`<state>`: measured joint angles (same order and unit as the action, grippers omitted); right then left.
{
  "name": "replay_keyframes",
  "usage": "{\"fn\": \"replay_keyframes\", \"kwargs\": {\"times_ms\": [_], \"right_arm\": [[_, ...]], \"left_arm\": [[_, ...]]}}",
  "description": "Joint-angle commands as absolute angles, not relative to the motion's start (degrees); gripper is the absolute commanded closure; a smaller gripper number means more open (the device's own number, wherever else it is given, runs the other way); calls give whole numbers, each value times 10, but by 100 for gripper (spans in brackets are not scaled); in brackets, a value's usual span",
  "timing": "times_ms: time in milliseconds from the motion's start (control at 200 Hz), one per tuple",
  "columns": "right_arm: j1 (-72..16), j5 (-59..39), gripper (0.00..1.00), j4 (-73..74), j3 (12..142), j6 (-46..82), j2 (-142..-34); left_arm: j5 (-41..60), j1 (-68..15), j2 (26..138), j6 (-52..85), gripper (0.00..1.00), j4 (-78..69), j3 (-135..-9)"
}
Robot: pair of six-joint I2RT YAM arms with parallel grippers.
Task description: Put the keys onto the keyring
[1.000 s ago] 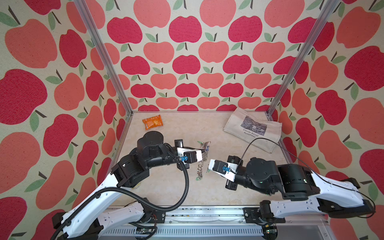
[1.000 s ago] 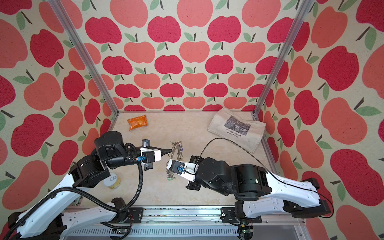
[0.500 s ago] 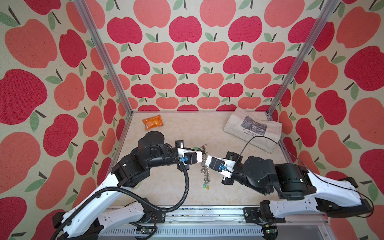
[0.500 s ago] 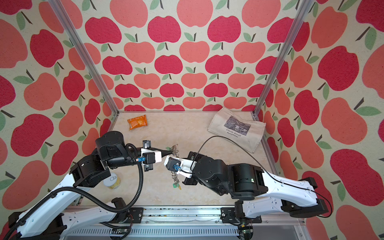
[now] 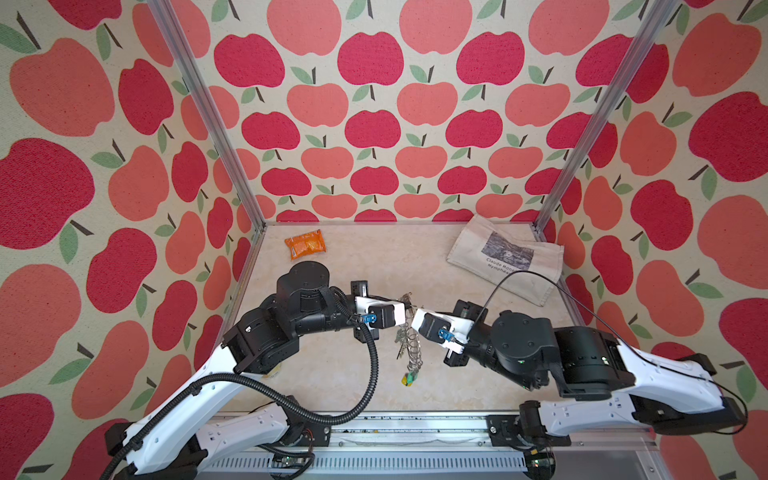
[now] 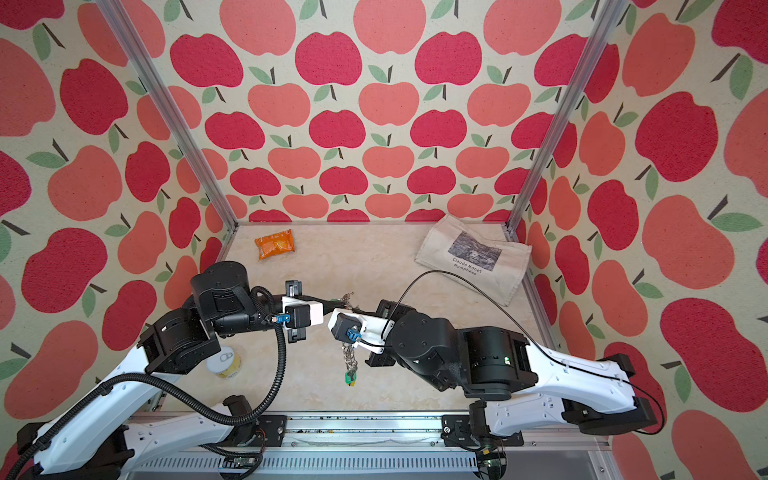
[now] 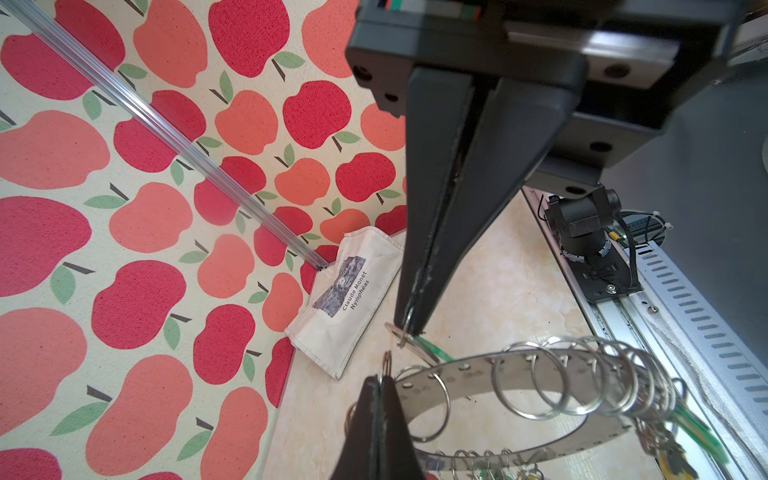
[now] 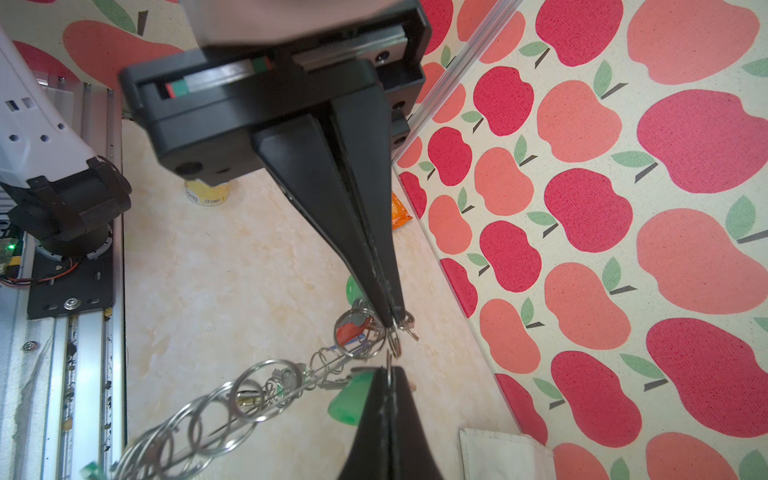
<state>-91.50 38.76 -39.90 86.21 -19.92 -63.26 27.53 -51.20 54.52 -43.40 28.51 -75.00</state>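
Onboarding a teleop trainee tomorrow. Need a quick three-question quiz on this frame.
1. True or false: the keyring lies flat on the table.
2. Which item reads "Claude Monet"? A) orange packet B) canvas bag C) yellow can
3. Fill in: the left gripper and right gripper are both ___.
Key: 1 false, it hangs at the grippers' tips. 2 B. 3 shut, each pinching a small wire ring.
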Motion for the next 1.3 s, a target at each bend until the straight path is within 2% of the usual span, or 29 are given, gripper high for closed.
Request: {"fn": "replay_keyframes", "kwargs": {"times_ms": [0,1081,1296], "right_arm": [[-918,402,100,-394,880,-207,-635],[-918,369,100,-432,885,-179,-644],[-918,393,100,-410,882,-195,-635]], "left_arm": [[286,-518,544,-441,100,283,-775],[282,-520,546,-444,100,294,-783],[284,-520,547,-444,100,305,-783]]}}
